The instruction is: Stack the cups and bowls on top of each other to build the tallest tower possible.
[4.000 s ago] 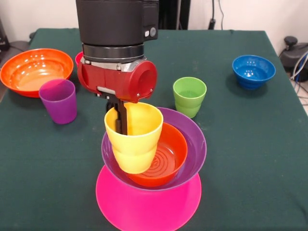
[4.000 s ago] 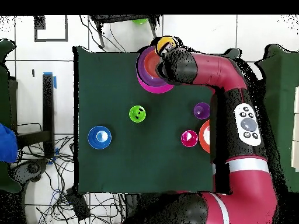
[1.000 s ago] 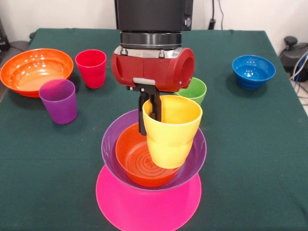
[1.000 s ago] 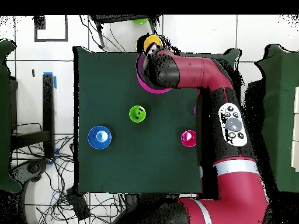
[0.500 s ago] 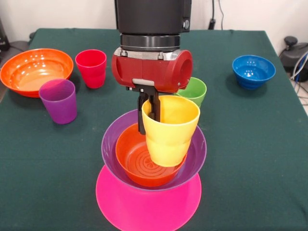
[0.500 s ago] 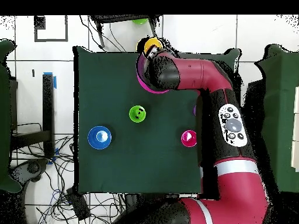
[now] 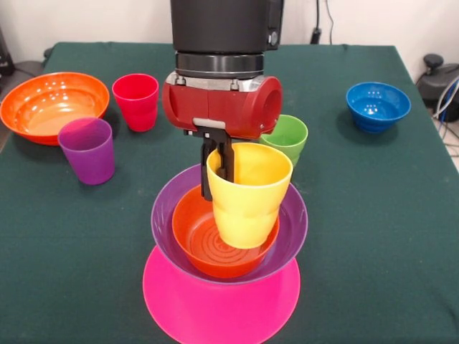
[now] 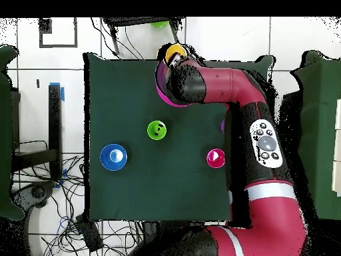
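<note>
My gripper (image 7: 217,175) is shut on the rim of the yellow cup (image 7: 247,193), one finger inside and one outside. The cup hangs slightly tilted, its base above the small orange bowl (image 7: 197,240). That bowl is nested in the purple bowl (image 7: 290,222), which sits on the upturned pink bowl (image 7: 215,308). In the overhead view the yellow cup (image 8: 175,53) shows at the tower's (image 8: 163,90) far edge, and the arm covers the gripper.
On the table stand the red cup (image 7: 136,100), purple cup (image 7: 87,149), green cup (image 7: 290,136) just behind my wrist, large orange bowl (image 7: 50,104) and blue bowl (image 7: 378,105). The overhead view shows the green cup (image 8: 156,131), blue bowl (image 8: 113,157) and red cup (image 8: 216,158).
In the front view my gripper has carried the yellow cup right, from the stack's left edge to over the orange bowl. The red cup now shows fully.
</note>
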`<state>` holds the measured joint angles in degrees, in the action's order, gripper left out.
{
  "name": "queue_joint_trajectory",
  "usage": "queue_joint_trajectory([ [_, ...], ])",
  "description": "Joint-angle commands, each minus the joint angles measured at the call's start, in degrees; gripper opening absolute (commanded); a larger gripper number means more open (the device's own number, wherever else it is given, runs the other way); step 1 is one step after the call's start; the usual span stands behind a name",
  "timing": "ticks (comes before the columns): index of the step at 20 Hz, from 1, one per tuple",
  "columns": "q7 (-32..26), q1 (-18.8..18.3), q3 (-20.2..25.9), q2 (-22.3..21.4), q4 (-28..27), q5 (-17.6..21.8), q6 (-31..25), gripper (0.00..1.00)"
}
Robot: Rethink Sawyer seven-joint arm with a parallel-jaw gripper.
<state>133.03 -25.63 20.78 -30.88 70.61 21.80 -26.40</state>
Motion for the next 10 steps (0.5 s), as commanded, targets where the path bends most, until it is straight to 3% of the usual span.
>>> queue_joint_trajectory([
  [1,-4.1,-0.5,-1.8,3.7,3.9,4.3,0.6,0.00],
  [10,-3.2,-0.2,-2.5,4.0,3.8,4.2,-0.3,0.00],
])
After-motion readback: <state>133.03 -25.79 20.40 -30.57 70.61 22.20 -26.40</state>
